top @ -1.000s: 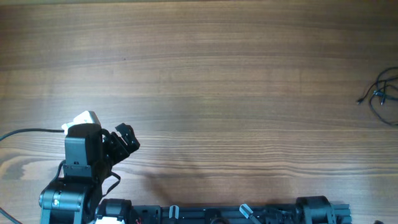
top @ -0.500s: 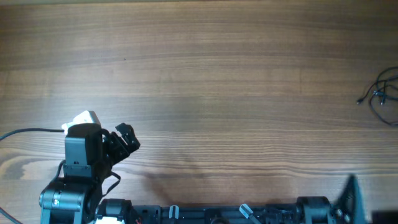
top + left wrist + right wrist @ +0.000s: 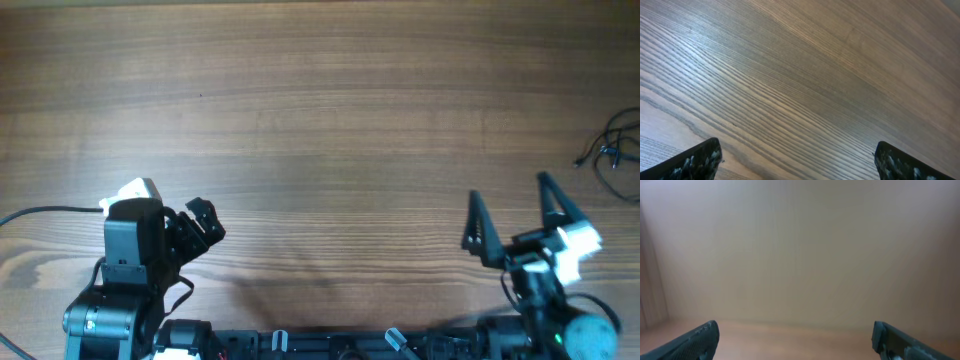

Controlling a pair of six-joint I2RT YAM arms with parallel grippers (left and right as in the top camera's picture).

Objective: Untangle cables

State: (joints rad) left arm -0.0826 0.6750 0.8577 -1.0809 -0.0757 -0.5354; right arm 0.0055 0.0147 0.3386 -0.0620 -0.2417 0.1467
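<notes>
The cables [image 3: 617,150] are thin black wires in a small loose tangle at the far right edge of the wooden table, partly cut off by the overhead frame. My right gripper [image 3: 512,212] is open and raised near the front right, well short of the cables. Its wrist view shows only its two fingertips [image 3: 795,337] and a blurred pale background. My left gripper [image 3: 200,228] sits at the front left, far from the cables. Its wrist view shows its fingertips [image 3: 800,160] wide apart over bare wood.
A thicker black lead [image 3: 45,212] runs off the left edge from the left arm's white camera unit [image 3: 133,192]. The arm bases line the front edge [image 3: 350,345]. The wooden table [image 3: 320,130] spreads between the arms and the cables.
My right arm has come into the overhead view from the front right edge, its open fingers now pointing up over the table. The left arm and the cables have not moved.
</notes>
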